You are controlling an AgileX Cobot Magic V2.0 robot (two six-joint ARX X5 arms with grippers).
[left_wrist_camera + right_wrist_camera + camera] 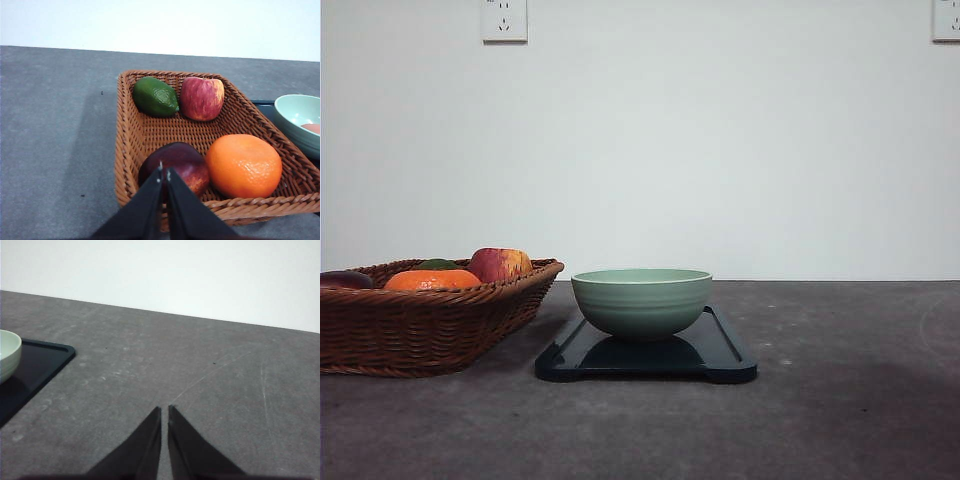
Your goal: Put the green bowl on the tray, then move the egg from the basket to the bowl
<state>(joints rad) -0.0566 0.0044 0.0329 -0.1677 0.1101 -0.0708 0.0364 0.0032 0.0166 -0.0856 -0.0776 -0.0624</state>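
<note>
The green bowl [641, 300] stands on the dark tray [730, 358] at the table's middle. In the left wrist view the bowl [295, 117] holds a pale pinkish egg [312, 128], partly cut off by the frame edge. The brown wicker basket [440, 330] sits left of the tray. My left gripper [164, 172] is shut with nothing in it, above the basket's near rim [125, 150]. My right gripper [164, 412] is shut and empty over bare table, to the right of the tray [35, 365] and bowl [9, 354].
The basket holds an orange [243, 165], a dark red fruit [176, 165], a red apple [201, 98] and a green lime [155, 96]. Grey tabletop [840, 400] stretches right of the tray. A white wall with sockets [504, 19] stands behind.
</note>
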